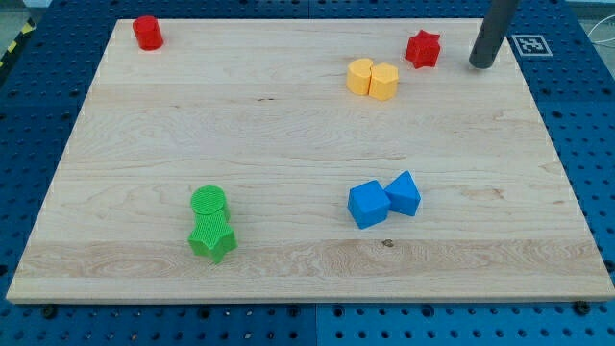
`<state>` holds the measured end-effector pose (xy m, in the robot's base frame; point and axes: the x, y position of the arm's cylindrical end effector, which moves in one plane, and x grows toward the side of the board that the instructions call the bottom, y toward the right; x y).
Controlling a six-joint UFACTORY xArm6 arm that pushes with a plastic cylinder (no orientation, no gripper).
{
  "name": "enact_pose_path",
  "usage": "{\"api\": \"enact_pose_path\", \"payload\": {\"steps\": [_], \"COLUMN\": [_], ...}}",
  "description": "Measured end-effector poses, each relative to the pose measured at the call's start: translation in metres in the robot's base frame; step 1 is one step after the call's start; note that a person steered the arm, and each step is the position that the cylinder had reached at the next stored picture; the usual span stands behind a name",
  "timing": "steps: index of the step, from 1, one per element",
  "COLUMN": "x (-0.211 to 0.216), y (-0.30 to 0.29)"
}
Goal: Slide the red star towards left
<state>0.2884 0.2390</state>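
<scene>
tool (482,64) bare rod, nothing clamped, just right of red star (423,49), apart.

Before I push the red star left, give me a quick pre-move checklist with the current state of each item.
1. My tip on the star's right side: ok, it sits to the view's right of the red star.
2. Tip touching the star: not ok, a gap of bare board shows between them.
3. Tip lined up with the star: cannot tell exactly; it looks slightly lower in the view.
4. Path to the left clear: not ok, the two yellow blocks lie just left and slightly below the star.
5. Star safely on the board: ok, though near the top edge.
6. Red cylinder out of the way: ok, far off at the top left corner.
</scene>
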Motion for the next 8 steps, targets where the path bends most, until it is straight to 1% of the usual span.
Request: {"api": "enact_pose_path", "payload": {"steps": [1,3,6,8], "x": [-0.009,-0.009,-0.011,-0.026], "y": [-0.011,-0.025,-0.064,-0.081]}}
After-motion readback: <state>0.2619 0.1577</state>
